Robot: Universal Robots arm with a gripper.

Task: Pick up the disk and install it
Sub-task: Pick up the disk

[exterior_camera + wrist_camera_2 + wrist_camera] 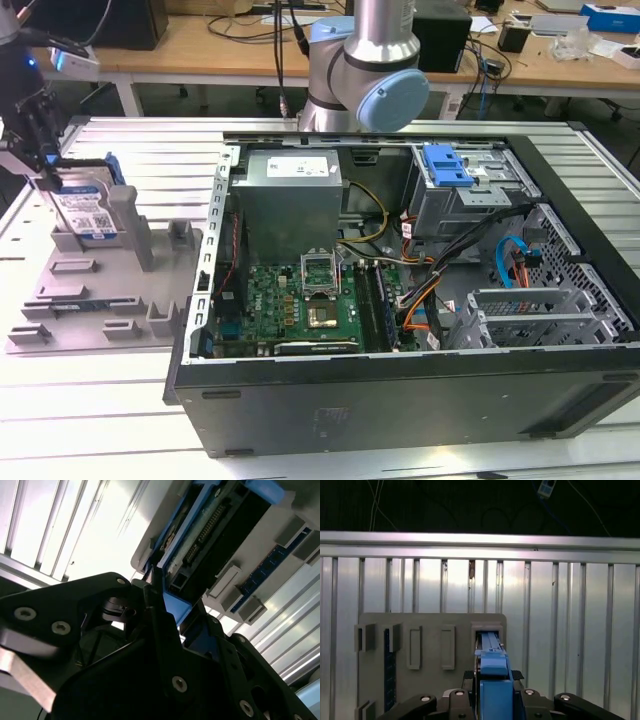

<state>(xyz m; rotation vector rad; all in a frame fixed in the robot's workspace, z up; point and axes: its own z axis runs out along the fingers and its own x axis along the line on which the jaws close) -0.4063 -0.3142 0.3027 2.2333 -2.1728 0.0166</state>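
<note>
Got the hand (493, 679) clamped on the disk (85, 208), upright in the grey holder (110, 292) straight below it; computer case (400, 405) toward the exterior view's right.

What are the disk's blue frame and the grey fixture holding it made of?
Bright blue carrier frame on the silver disk: likely moulded plastic, uniform colour, slight gloss. Grey fixture with upright posts: probably matte plastic, evenly grey, no shine, though painted metal is possible.
</note>
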